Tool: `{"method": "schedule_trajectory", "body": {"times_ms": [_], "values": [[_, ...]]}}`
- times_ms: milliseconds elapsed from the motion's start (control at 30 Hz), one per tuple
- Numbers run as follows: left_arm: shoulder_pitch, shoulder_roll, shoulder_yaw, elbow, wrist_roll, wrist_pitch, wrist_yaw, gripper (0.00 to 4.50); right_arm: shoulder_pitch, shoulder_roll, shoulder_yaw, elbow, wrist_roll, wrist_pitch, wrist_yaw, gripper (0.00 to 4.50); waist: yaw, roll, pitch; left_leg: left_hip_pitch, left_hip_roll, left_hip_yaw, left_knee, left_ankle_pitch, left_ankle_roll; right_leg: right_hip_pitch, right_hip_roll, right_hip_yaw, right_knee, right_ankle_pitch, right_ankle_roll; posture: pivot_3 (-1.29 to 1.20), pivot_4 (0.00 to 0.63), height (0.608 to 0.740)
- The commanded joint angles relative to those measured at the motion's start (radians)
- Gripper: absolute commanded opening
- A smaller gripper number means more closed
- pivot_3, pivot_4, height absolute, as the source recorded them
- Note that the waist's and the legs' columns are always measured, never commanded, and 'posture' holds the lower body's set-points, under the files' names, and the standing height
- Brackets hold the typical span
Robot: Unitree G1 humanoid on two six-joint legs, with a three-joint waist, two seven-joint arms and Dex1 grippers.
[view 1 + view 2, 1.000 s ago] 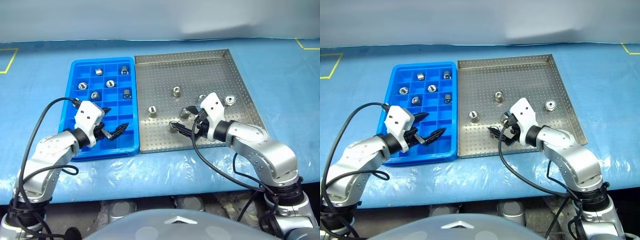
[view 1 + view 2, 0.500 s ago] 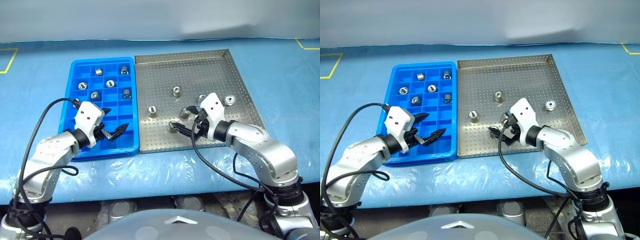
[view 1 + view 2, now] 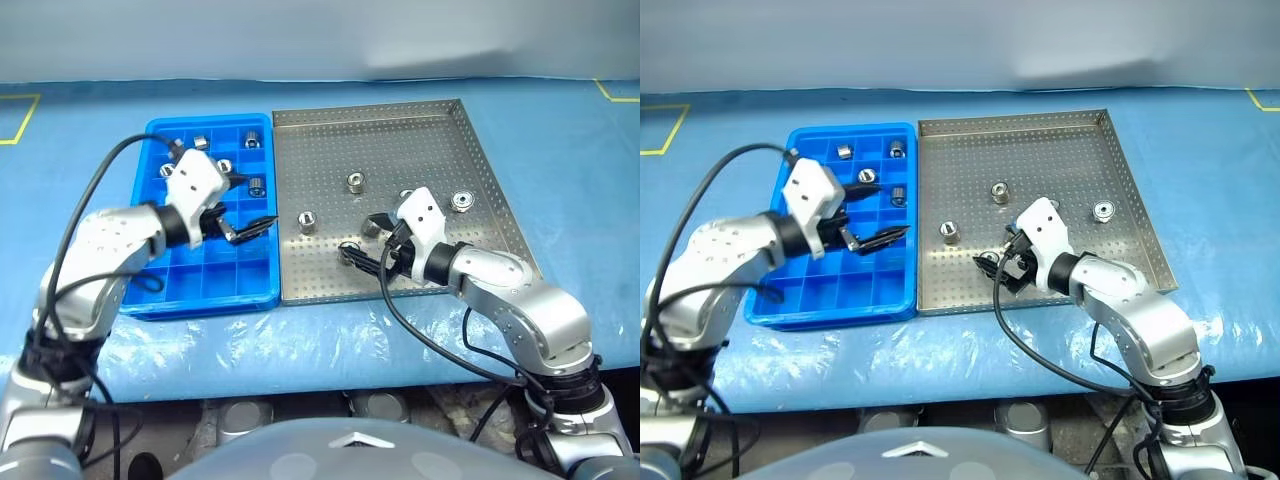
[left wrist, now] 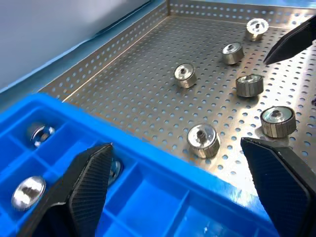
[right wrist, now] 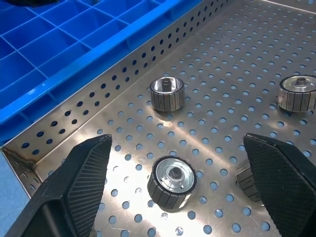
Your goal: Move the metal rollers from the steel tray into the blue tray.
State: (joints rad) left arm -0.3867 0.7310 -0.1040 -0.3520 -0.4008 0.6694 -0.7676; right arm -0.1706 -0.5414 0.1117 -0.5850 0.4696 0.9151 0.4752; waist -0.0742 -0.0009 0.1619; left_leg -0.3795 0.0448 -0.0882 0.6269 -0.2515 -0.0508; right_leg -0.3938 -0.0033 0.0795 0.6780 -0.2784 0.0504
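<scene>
Blue-covered bench w/ blue tray (image 3: 150,290) beside steel tray (image 3: 400,120). Left gripper (image 3: 244,205) wide, empty, over the trays' shared edge; right gripper (image 5: 173,148) wide around a roller (image 5: 172,180). Risk: roller tips or skids on perforated floor if fingers close off-centre.

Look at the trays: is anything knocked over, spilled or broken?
Nothing stands out. The metal rollers sit scattered on the steel tray or in the blue tray's compartments, none on the table.
</scene>
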Motion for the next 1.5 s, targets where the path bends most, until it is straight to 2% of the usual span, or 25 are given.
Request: {"method": "schedule_trajectory", "body": {"times_ms": [33,167,367,633,933,1033,1200,1267,1367,1500], "values": [[-0.175,0.005,-0.137,0.138,0.076,-0.022,-0.131,4.5,-0.002,0.013,-0.009,-0.03,-0.007,-0.024,-0.012,4.48,-0.003,0.0,0.0,0.0,0.0,0.0,0.0,0.0,0.0,-0.001,0.0,0.0,0.0,0.0,0.0,-0.08,0.15,0.74],[-0.384,-0.051,-0.287,0.369,0.174,-0.066,-0.261,4.5,0.015,0.03,-0.005,-0.041,-0.016,-0.027,-0.03,4.48,-0.011,0.0,0.0,-0.001,0.0,-0.001,0.0,0.0,0.0,-0.001,0.001,-0.001,0.0,0.0,0.0,-0.1,0.15,0.74],[-0.569,-0.139,-0.448,0.639,0.318,-0.182,-0.432,4.5,0.062,0.062,-0.013,-0.067,-0.025,-0.035,-0.068,4.48,-0.033,0.0,0.0,-0.002,0.0,-0.001,0.0,-0.002,0.003,-0.002,0.001,0.0,0.0,0.0,-0.001,-0.15,0.15,0.74],[-0.628,-0.194,-0.55,0.817,0.469,-0.3,-0.569,4.5,0.11,0.098,-0.024,-0.098,-0.036,-0.045,-0.117,4.48,-0.075,0.0,0.0,-0.003,0.0,-0.001,0.001,-0.003,0.005,-0.002,0.002,0.0,0.0,-0.001,-0.001,-0.2,0.15,0.74],[-0.635,-0.237,-0.572,0.926,0.622,-0.401,-0.547,4.5,0.121,0.116,-0.03,-0.096,-0.04,-0.061,-0.138,4.48,-0.102,0.0,0.0,-0.003,0.0,-0.001,0.002,-0.003,0.006,-0.002,0.002,0.001,0.001,-0.001,0.0,-0.21,0.15,0.74],[-0.63,-0.247,-0.557,0.934,0.636,-0.413,-0.555,3.94,0.114,0.125,-0.025,-0.091,-0.043,-0.066,-0.14,4.5,-0.104,0.0,0.0,-0.003,0.0,-0.001,0.002,-0.003,0.006,-0.002,0.002,0.001,0.001,-0.001,0.0,-0.21,0.15,0.74],[-0.608,-0.236,-0.531,0.895,0.634,-0.413,-0.578,2.24,0.102,0.133,-0.025,-0.083,-0.048,-0.067,-0.141,4.5,-0.106,0.0,0.0,-0.003,0.0,-0.001,0.002,-0.003,0.006,-0.002,0.002,0.001,0.002,-0.001,0.0,-0.19,0.15,0.74],[-0.605,-0.227,-0.513,0.883,0.625,-0.411,-0.584,1.7,0.093,0.134,-0.023,-0.078,-0.049,-0.066,-0.14,4.5,-0.106,0.0,0.0,-0.003,0.0,-0.001,0.002,-0.003,0.006,-0.002,0.002,0.001,0.002,-0.001,0.0,-0.18,0.15,0.74],[-0.595,-0.196,-0.452,0.846,0.597,-0.401,-0.582,1.71,0.083,0.136,-0.022,-0.074,-0.051,-0.065,-0.141,4.5,-0.106,0.0,0.0,-0.003,0.0,-0.001,0.002,-0.003,0.006,-0.003,0.002,0.001,0.002,-0.001,0.0,-0.18,0.15,0.74],[-0.525,-0.177,-0.231,0.703,0.483,-0.313,-0.446,1.71,0.074,0.146,-0.02,-0.079,-0.054,-0.064,-0.151,4.5,-0.104,0.0,0.0,-0.003,0.001,-0.001,0.003,-0.003,0.006,-0.003,0.002,0.001,0.003,-0.001,0.0,-0.18,0.15,0.74]]}}
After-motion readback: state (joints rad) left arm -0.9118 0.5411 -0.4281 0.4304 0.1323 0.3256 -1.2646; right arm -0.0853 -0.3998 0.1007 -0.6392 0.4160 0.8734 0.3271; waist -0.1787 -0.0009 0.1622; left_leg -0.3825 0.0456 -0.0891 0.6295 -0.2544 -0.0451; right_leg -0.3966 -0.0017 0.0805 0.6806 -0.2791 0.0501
